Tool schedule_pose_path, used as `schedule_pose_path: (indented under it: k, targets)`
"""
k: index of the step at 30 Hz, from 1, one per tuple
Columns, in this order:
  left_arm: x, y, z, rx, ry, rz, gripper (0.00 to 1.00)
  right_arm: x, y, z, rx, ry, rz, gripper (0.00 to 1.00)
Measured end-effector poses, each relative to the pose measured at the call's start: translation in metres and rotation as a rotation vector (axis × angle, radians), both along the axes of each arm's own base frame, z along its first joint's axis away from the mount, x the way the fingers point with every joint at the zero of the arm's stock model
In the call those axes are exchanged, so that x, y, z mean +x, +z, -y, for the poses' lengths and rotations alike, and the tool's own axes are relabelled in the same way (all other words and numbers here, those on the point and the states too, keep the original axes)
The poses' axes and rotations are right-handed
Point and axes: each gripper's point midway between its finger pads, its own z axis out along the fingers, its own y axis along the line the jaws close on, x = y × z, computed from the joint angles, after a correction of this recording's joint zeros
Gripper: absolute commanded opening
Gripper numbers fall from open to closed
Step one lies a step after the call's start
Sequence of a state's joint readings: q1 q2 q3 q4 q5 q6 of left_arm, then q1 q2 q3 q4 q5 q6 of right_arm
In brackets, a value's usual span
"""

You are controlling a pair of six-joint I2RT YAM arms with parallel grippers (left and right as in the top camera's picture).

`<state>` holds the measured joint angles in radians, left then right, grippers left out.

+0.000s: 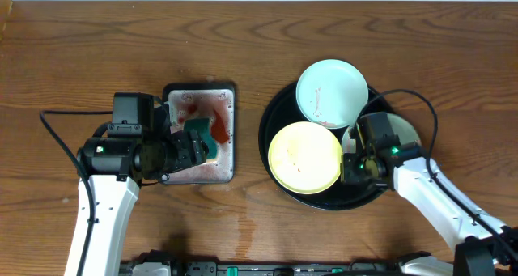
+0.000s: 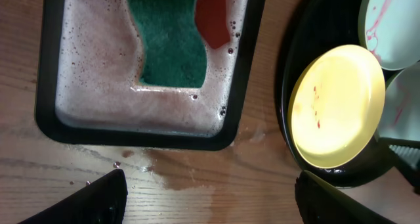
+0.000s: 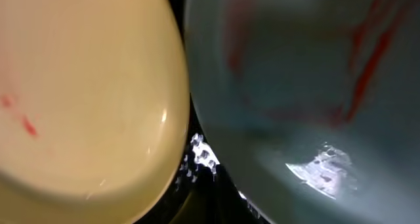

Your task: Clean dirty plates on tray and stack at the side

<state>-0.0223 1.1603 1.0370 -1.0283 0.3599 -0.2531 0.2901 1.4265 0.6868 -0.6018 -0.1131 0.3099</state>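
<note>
my left gripper stands wide, its two dark fingers at the bottom corners of the wrist view with nothing between them but damp wood. just ahead of the fingertips is the near wall of the rectangular tray, full of pinkish foamy water. a green sponge lies in it at the far side, with a red patch beside the sponge that i can't identify.

my right gripper is closed down tight over the round black tray. its fingertips show only as a dark shape at the bottom centre of its own wrist view, so i can't tell whether they pinch a rim or simply rest shut. right under that camera the yellow plate sits to one side and a mint plate to the other, their edges near each other, both with red marks.

as i judge it, the job has barely begun. all three plates are on the round tray: the yellow one, a second mint plate beyond the right fingers showing faint red streaks, and the one by the gripper. nothing is stacked on the bare tabletop, and the sponge is not picked up.

the plate by the right gripper is mostly covered by the arm in the overhead view, and the wrist picture is blurred, so its full outline is unclear.
</note>
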Motion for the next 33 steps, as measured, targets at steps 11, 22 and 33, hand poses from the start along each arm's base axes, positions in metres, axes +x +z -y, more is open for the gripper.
schedule_pose_path:
  k: [11,22,33]
  targets:
    - [-0.003,-0.001,0.000,0.000,0.000,-0.013,0.82,0.022,-0.007,0.004,-0.033,0.030,0.130,0.30]
    - [0.012,-0.007,0.006,0.072,-0.080,0.055,0.76,0.041,0.028,-0.021,0.066,0.125,0.159,0.35]
    - [0.065,-0.106,-0.007,0.196,0.072,-0.090,0.56,0.024,0.036,-0.027,0.107,0.141,0.065,0.37]
